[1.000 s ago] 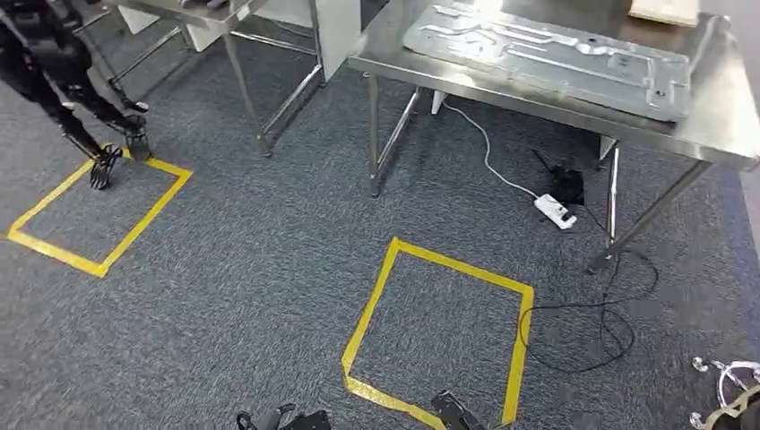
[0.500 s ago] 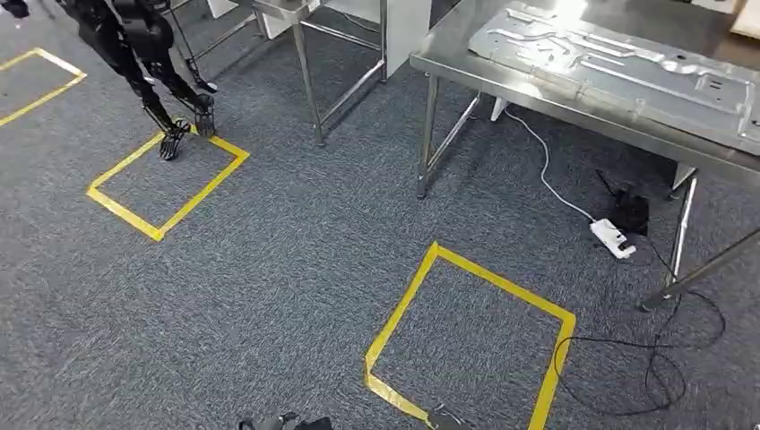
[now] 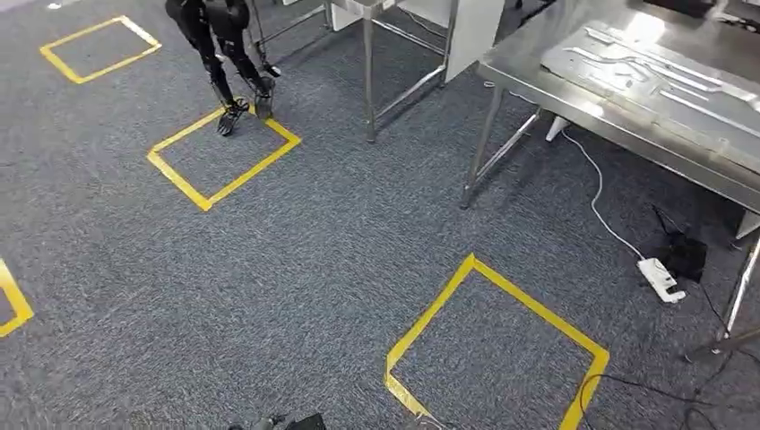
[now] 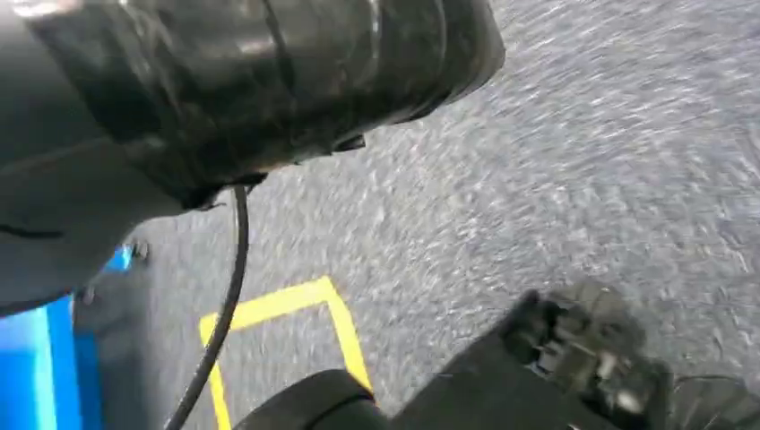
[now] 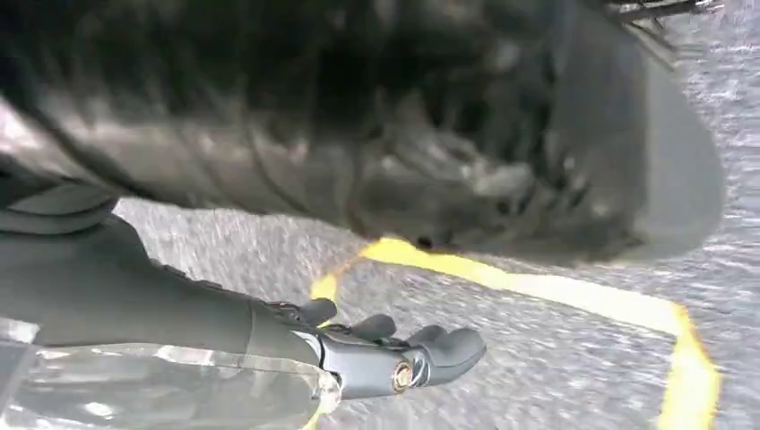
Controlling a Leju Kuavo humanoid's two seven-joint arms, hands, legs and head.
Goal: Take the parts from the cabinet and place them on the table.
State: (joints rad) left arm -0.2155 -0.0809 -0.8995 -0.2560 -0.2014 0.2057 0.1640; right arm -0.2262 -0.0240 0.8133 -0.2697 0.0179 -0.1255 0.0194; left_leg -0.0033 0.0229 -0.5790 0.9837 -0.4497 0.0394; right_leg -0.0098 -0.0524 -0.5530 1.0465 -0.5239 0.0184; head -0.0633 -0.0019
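Over the last second the whole head view swung, so the camera had turned, not the things. The steel table (image 3: 520, 67) slid out to 2 o'clock with a flat metal part (image 3: 663, 90) lying on it. A taped yellow square (image 3: 430, 308) sat at 5 o'clock and another robot (image 3: 224, 54) at 11. The robot was probably walking off for the next part. The right hand (image 5: 394, 354) hung low over the carpet, its fingers loose and holding nothing. The left hand was empty, but I could not tell whether it was open or closed.

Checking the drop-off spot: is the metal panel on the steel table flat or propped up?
Flat: the metal panel lies level on the steel table.
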